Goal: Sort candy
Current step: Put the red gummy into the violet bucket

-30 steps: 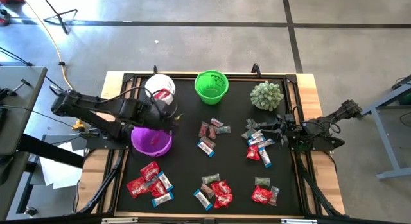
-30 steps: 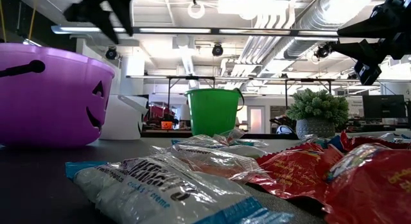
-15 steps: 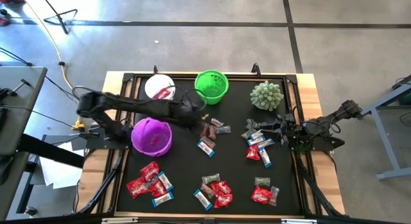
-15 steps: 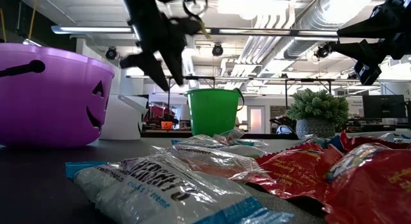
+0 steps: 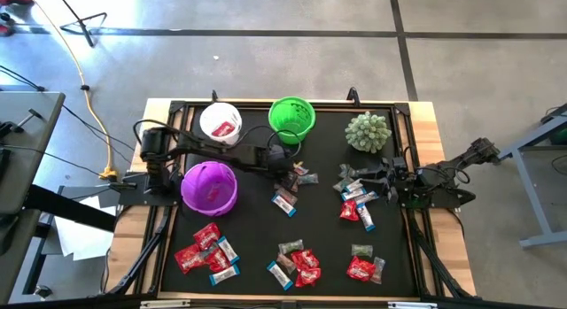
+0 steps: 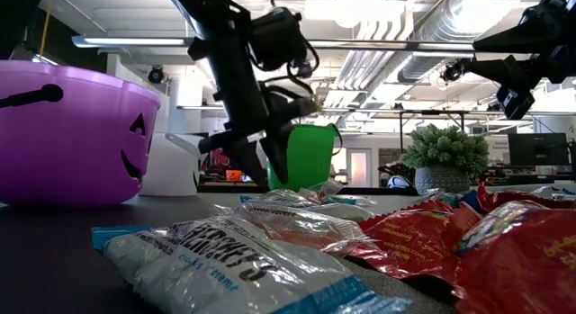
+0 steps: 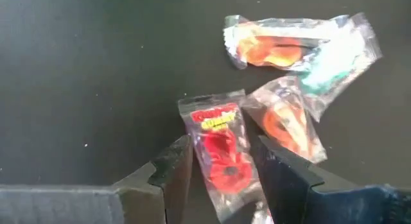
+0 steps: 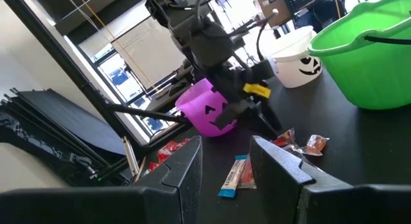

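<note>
Candy (image 5: 297, 266) lies in loose clusters across the black table (image 5: 257, 229), apart from one piece already in the white bucket (image 5: 220, 122). Nearest the low camera a silvery blue-white wrapper (image 6: 225, 260) carries dark lettering that looks like "HERSHEY'S", with smaller words under it too blurred to read. The left end effector (image 7: 218, 166) hangs low over the middle cluster, just in front of the green bucket (image 5: 292, 118), fingers parted on either side of a clear packet of red gummy rings (image 7: 221, 153); whether they touch the packet cannot be told. Its red header shows yellow print reading roughly "GUMMY". Two more clear packets with orange sweets (image 7: 292, 47) lie just beyond. The white bucket bears a black jack-o'-lantern face (image 8: 307, 65), and the purple bucket (image 6: 76, 134) has the same face. The right end effector (image 5: 365, 180) waits open by the right-hand cluster, near the spiky green plant (image 5: 367, 130).
</note>
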### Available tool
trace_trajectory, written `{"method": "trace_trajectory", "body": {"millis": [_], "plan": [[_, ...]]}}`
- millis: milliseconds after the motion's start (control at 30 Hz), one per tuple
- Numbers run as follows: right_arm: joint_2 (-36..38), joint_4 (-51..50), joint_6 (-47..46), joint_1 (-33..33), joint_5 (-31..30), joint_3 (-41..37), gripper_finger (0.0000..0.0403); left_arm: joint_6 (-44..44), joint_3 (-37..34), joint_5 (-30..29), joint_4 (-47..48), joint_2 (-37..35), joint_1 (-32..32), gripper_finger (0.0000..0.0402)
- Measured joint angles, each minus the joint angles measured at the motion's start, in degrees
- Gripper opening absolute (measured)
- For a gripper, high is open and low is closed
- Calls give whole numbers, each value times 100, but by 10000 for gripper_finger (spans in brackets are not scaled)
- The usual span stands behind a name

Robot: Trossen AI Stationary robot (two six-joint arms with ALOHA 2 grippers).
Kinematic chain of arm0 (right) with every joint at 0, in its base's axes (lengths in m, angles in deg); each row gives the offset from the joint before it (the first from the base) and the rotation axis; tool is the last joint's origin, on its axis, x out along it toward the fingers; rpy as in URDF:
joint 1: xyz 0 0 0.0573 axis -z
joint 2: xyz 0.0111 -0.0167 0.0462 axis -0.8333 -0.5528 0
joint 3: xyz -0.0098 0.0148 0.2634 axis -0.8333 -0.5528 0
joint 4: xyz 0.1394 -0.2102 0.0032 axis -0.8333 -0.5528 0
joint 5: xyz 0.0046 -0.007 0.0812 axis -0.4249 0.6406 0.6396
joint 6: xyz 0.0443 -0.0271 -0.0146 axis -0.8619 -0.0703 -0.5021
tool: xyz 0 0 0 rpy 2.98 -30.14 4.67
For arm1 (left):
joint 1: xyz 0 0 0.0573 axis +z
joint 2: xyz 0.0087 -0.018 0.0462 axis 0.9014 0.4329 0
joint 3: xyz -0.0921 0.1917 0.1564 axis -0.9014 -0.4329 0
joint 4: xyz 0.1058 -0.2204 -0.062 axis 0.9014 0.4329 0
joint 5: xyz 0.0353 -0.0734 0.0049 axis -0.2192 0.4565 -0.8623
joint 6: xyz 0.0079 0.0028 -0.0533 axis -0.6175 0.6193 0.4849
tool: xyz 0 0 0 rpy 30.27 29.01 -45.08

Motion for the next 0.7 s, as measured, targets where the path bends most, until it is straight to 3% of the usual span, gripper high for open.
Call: {"method": "trace_trajectory", "body": {"millis": [400,533,700], "plan": [[-2,0,1,0,-6,0,126,53,14,-21,-231,380,1,152],[-2,0,2,2,-7,-2,126,86,13,30,-185,371,3,116],[-2,0,2,1,-9,-1,126,88,11,60,-167,372,3,40]]}}
